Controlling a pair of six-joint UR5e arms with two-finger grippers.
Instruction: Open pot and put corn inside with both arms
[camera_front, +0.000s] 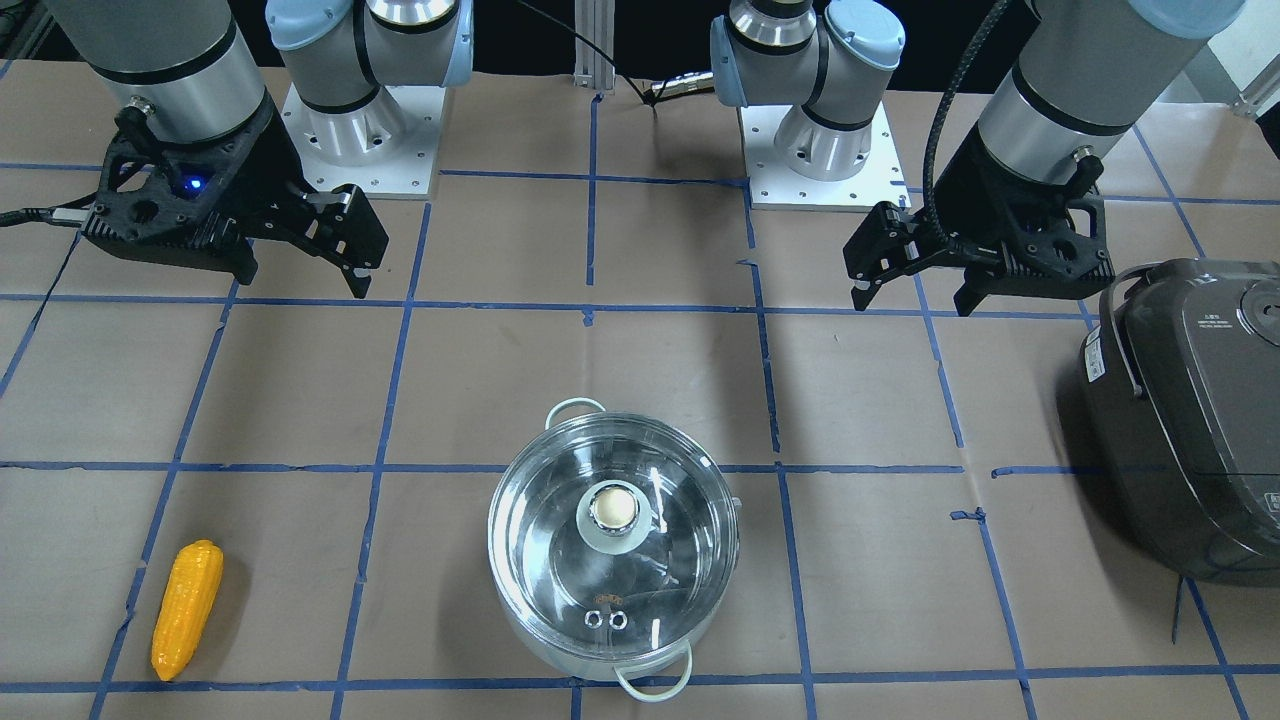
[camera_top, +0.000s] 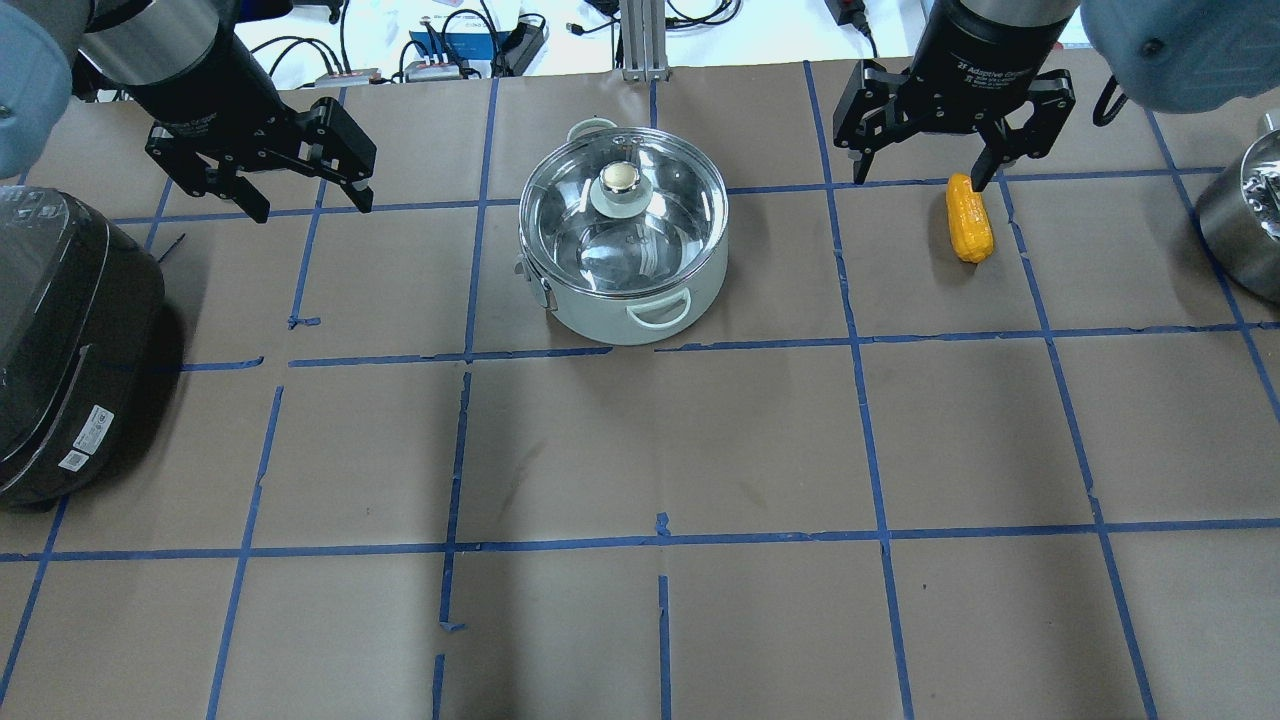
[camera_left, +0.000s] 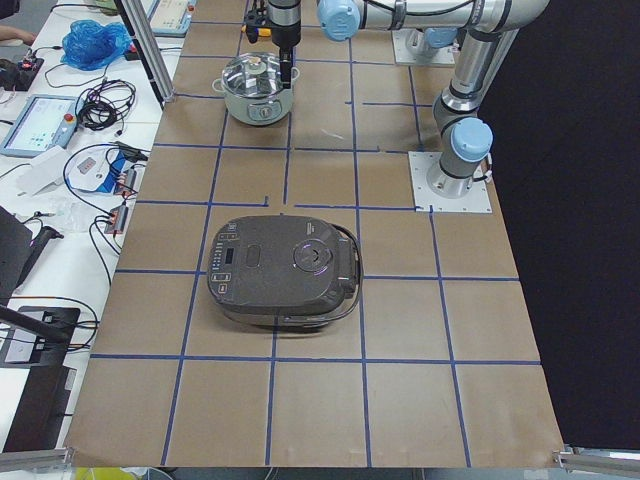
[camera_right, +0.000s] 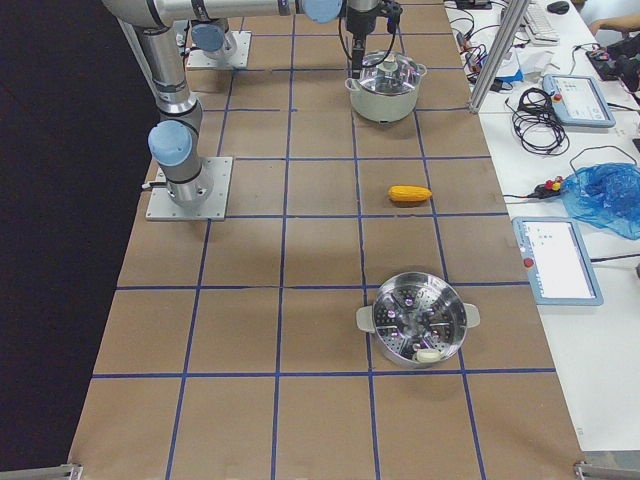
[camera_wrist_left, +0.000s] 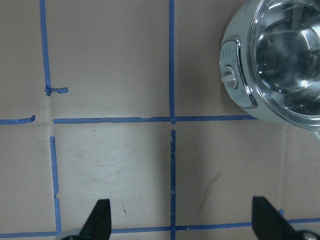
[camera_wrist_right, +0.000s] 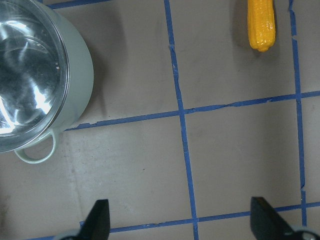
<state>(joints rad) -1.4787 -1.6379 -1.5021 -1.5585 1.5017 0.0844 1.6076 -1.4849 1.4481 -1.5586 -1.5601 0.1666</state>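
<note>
I see my table (camera_top: 760, 440), brown paper gridded with blue tape, carrying the lidded pot (camera_top: 610, 318), the corn (camera_top: 969, 217) lying well apart from it, and a dark rice cooker (camera_top: 60, 340) and steel steamer (camera_top: 1235, 230) at opposite ends.

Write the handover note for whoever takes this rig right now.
The left claw is open and empty, raised over the table.
The right claw is open and empty, also raised.
The pot stands mid-table with its glass lid on.
The corn lies on the table to the robot's right of the pot, apart from it.
Done: nothing yet.
Left: lift the lid, pick up the corn, put it in the pot.
</note>
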